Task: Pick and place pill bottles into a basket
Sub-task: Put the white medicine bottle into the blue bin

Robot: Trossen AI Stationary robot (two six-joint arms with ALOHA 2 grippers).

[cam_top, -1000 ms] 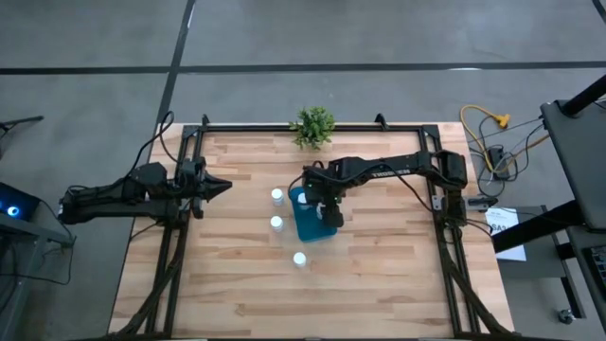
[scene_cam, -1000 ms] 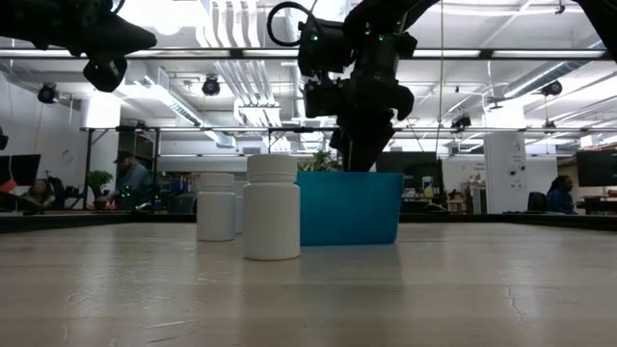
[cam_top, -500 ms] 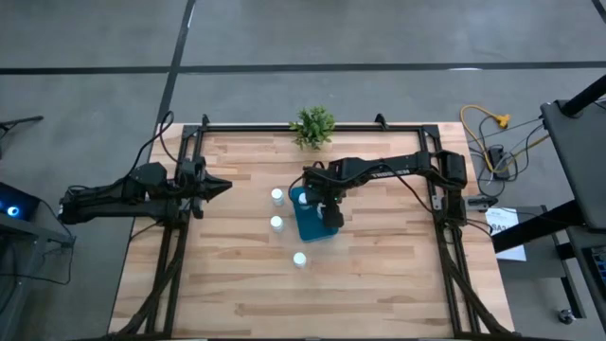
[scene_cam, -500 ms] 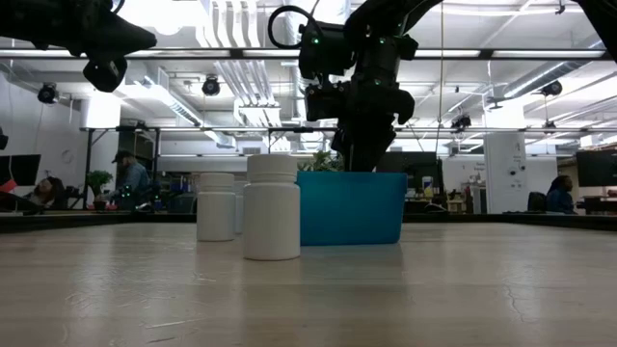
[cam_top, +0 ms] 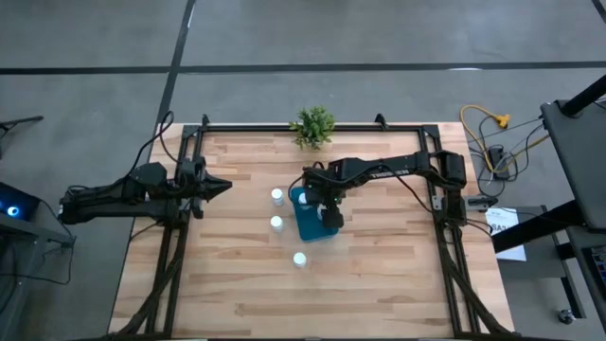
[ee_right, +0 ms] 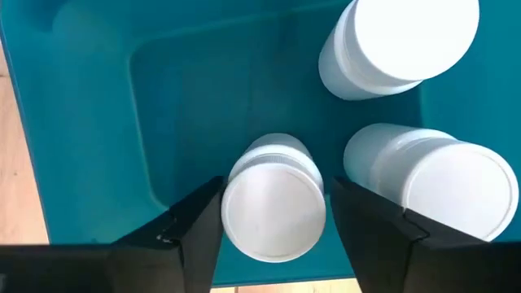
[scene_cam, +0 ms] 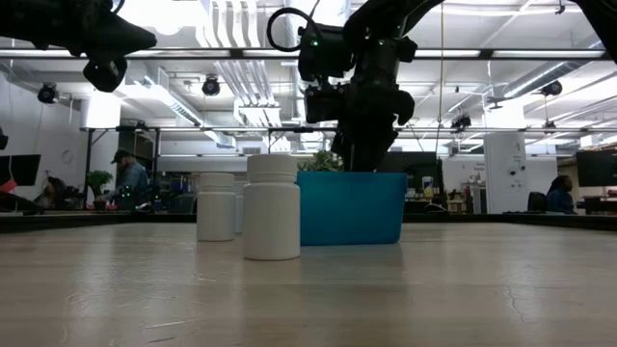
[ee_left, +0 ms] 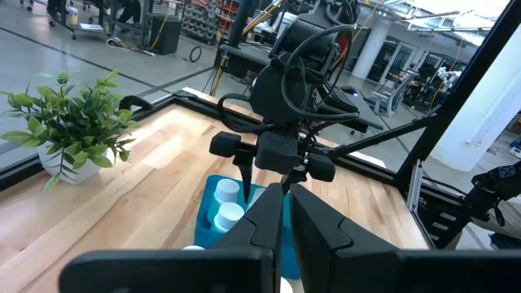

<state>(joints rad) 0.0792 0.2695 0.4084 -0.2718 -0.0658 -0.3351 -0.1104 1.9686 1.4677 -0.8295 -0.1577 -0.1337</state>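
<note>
The teal-blue basket (cam_top: pixel 311 224) sits mid-table and shows in the low view (scene_cam: pixel 352 207). My right gripper (cam_top: pixel 328 206) hangs over it, pointing down, open. Its fingers (ee_right: pixel 199 224) stand on either side of the cap of a white pill bottle (ee_right: pixel 273 207) that stands on the basket floor, with a thin gap showing. Two more bottles (ee_right: pixel 399 41) (ee_right: pixel 423 183) stand in the basket. Three bottles stand on the table left of and before it (cam_top: pixel 276 196) (cam_top: pixel 276 223) (cam_top: pixel 299 258). My left gripper (cam_top: pixel 223 187) waits shut at the table's left, off the wood.
A small green potted plant (cam_top: pixel 313 124) stands at the table's far edge, behind the basket. Black frame rails run along the table's left, right and far edges (cam_top: pixel 284 128). Bare wood lies on the near half and right side of the table.
</note>
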